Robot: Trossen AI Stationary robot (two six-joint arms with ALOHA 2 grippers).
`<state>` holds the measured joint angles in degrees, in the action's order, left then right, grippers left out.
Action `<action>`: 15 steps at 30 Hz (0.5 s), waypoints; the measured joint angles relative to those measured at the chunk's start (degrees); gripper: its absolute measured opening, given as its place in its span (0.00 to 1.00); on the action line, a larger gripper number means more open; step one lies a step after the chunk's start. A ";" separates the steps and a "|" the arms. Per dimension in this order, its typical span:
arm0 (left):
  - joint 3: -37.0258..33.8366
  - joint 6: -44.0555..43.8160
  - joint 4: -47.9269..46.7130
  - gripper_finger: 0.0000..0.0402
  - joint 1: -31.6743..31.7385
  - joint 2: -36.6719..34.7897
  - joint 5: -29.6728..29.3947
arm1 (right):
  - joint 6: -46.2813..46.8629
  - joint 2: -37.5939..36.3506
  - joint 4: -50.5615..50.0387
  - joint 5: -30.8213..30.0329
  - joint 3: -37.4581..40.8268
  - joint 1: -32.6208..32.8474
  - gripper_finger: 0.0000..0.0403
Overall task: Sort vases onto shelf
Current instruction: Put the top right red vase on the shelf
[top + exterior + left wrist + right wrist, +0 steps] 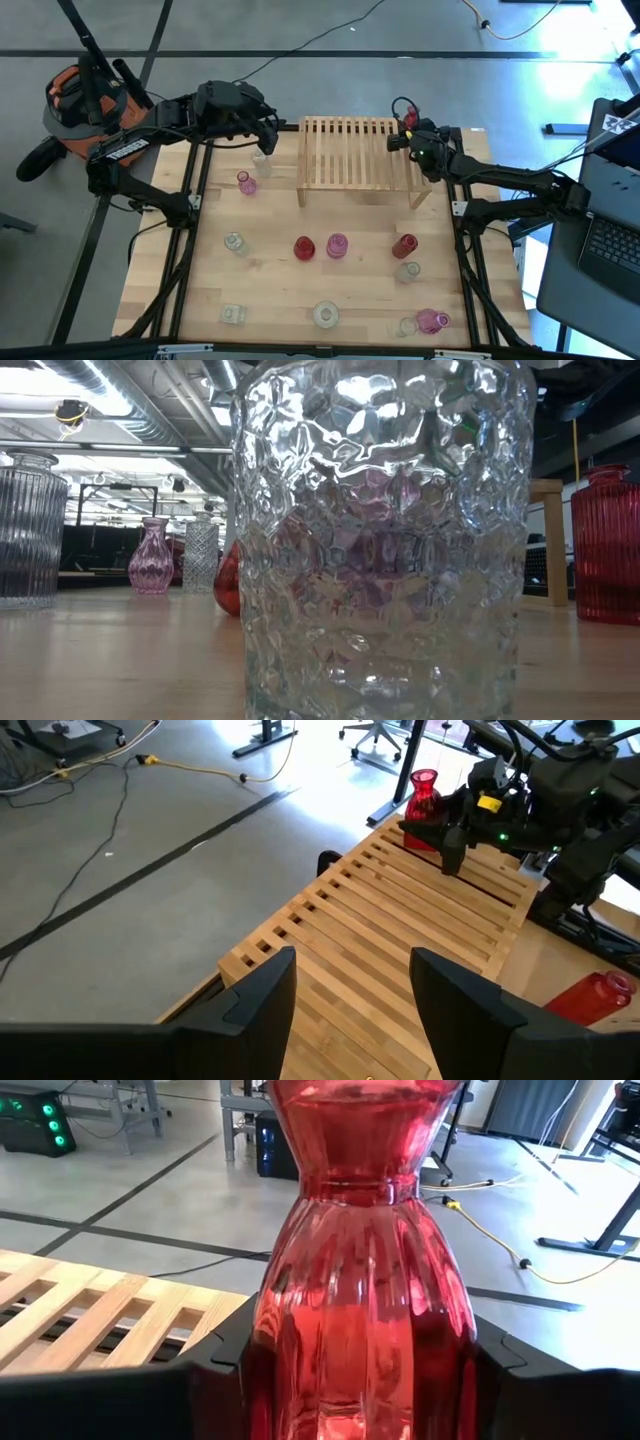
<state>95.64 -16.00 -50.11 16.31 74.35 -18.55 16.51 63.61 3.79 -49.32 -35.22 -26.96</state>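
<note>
Nearest the front edge of the plank tabletop (270, 300) stood a row of clear and pink pieces, among them a dimpled clear glass vase (380, 540) that filled the low view and a pink vase (432, 321) near the right front corner. Behind them, mid-table, a round red vase (304, 248), a second pink vase (336, 246) and a red ribbed bottle (404, 246) stood in a loose line, the bottle well apart from the other two. Farther back lay the slatted wooden shelf (355, 160), with no vase resting on its slats but the one in the right gripper. At its right far corner the right gripper (412, 135) held a red ribbed vase (365, 1270), its jaws closed on the wide lower body just below the narrow waist. The left gripper (266, 140) hung at the shelf's left far corner, above a small clear vase (262, 160), with its jaws apart and nothing between them. The glass would probably handle as stiff, smooth, slippery and breakable, and light enough for one gripper. The ribbed belly under the pinched neck looked the safest hold, since the flare above it would likely check any downward slip.
</note>
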 joint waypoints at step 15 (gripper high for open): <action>0.02 0.04 0.01 0.47 0.00 0.00 0.67 | -1.67 -0.04 -0.44 3.54 0.00 -0.07 0.48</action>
<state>95.66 -15.97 -50.11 16.31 74.35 -17.88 14.84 63.57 3.35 -45.78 -35.22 -27.03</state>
